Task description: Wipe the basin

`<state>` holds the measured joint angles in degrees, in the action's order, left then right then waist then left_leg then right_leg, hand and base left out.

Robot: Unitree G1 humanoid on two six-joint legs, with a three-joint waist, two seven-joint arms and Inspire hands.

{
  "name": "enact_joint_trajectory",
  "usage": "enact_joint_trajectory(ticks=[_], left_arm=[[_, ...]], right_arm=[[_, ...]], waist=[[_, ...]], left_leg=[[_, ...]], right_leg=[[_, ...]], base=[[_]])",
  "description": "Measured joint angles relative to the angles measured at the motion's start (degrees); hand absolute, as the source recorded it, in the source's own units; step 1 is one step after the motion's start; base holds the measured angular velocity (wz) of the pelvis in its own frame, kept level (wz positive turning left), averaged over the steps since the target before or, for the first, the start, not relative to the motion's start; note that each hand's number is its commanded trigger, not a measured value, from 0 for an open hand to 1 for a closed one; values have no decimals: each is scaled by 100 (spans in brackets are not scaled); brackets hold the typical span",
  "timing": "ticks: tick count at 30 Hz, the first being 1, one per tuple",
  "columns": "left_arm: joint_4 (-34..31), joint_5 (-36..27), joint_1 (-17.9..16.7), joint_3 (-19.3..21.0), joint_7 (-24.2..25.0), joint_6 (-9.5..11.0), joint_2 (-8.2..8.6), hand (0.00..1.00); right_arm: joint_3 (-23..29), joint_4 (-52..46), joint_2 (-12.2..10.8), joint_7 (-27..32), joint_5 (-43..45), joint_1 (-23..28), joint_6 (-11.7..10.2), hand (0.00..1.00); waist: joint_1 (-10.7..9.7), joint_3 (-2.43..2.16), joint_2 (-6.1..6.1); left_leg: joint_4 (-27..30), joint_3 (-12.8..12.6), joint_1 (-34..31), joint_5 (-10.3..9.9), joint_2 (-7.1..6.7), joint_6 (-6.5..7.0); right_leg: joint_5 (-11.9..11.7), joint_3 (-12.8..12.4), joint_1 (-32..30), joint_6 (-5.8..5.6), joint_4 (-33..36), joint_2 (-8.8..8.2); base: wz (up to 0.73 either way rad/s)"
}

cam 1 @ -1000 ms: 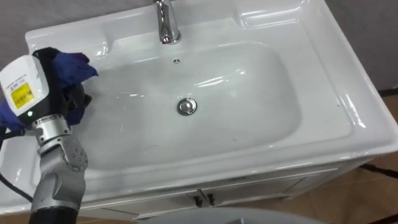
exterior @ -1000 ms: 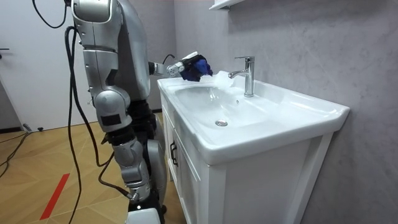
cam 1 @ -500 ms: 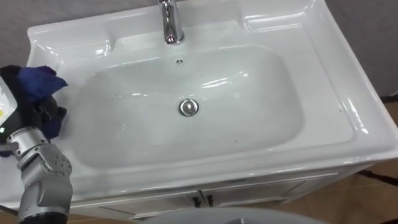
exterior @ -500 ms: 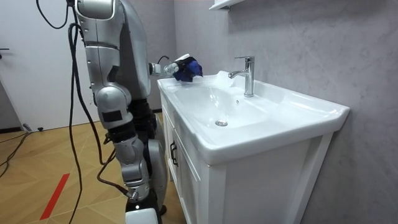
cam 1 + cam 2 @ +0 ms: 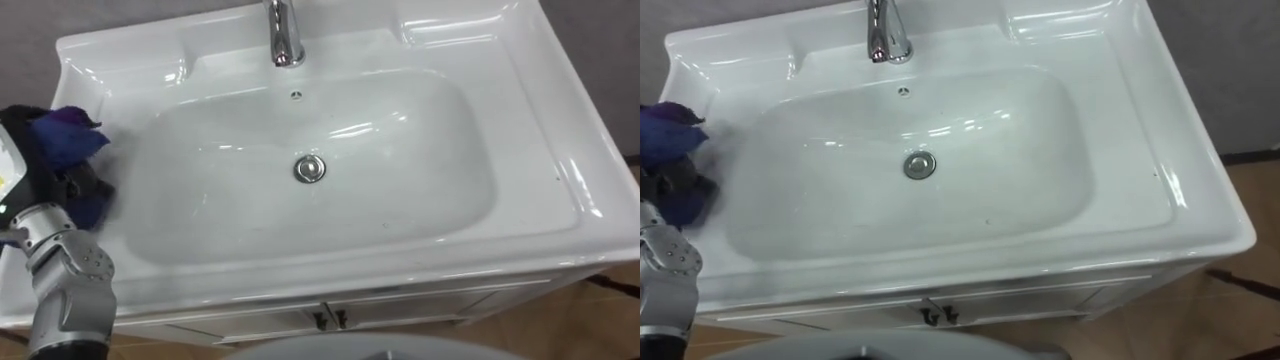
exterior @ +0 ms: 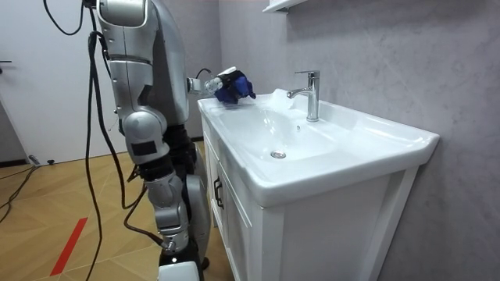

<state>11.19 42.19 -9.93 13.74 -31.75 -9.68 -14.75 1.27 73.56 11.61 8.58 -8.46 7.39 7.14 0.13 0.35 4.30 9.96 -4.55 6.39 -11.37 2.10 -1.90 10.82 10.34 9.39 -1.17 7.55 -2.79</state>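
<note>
Left eye view, hand: the left hand (image 5: 50, 180) sits over the left rim of the white glazed ceramic basin (image 5: 420, 215), with its dark fingers (image 5: 80, 182) clamped round the wiping tool.
Left eye view, cloth: the bunched dark blue cloth (image 5: 62, 138) bulges out just beyond the fingers. It is wadded, so a thick pad meets the glaze, not bare fingertips (my reading, not a thing seen).
Left eye view, bowl: the round chrome drain (image 5: 310, 168) lies well to the right of the fingers. The chrome tap (image 5: 287, 40) stands beyond them and to their right.
Right eye view, grip: the fingers show the same curl round the cloth. The wad is over the flat ledge, just outside the bowl's left slope.
Room view, stance: the robot stands upright at the front of the white vanity cabinet (image 6: 312, 234) with its left arm reaching forward. The cloth is at the rim's far end, and I cannot tell whether it touches the rim.
Change, eye views: a second ago the cloth hung further in, over the bowl's left slope. Now it is back by the rim, though these views have shifted a little themselves.
Change, room view: the tap and cabinet have not moved, yet the cloth is nearer the robot's body, so the hand did pull back.
Judgement: this looks like the outer end of a stroke, with the bowl's floor still to wipe.
</note>
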Motion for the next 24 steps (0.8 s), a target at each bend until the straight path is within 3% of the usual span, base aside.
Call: enact_joint_trajectory(ticks=[8, 12, 18, 23, 24], left_arm=[[-5, 8, 31, 4, 0, -30, -1, 0], [-365, 7, 33, 12, 1, -77, 0, 0], [-707, 16, 33, 79, 0, -78, 2, 0], [-923, -13, 33, 79, 0, -90, 1, 0], [-929, -141, 33, 79, -1, -88, 1, 0]], right_arm=[[5, 11, -2, 0, 248, 6, 28, 0], [4, 41, -10, 12, 431, 38, 48, 0], [3, 72, -14, 49, 574, 62, 48, 0], [-3, 81, -13, 94, 571, 101, 49, 0], [-4, 65, -13, 113, 560, 99, 49, 0]], waist=[[2, -12, -9], [22, -57, -41], [36, -78, -11], [50, -60, 42], [46, -39, 33]], left_leg=[[24, -4, -42, 0, 0, 0], [54, 0, -75, 0, -3, 0], [58, -1, -70, 1, -2, 1], [60, -3, -67, 1, -4, 1], [61, -4, -68, 1, -4, 2]], right_leg=[[0, 4, -29, 0, 0, 0], [0, 33, -34, 0, -1, -3], [0, 33, -30, 0, 6, -4], [0, 3, -28, 0, 8, -5], [0, 11, -32, 0, 9, -5]], base=[[1], [3], [0], [0], [0]])
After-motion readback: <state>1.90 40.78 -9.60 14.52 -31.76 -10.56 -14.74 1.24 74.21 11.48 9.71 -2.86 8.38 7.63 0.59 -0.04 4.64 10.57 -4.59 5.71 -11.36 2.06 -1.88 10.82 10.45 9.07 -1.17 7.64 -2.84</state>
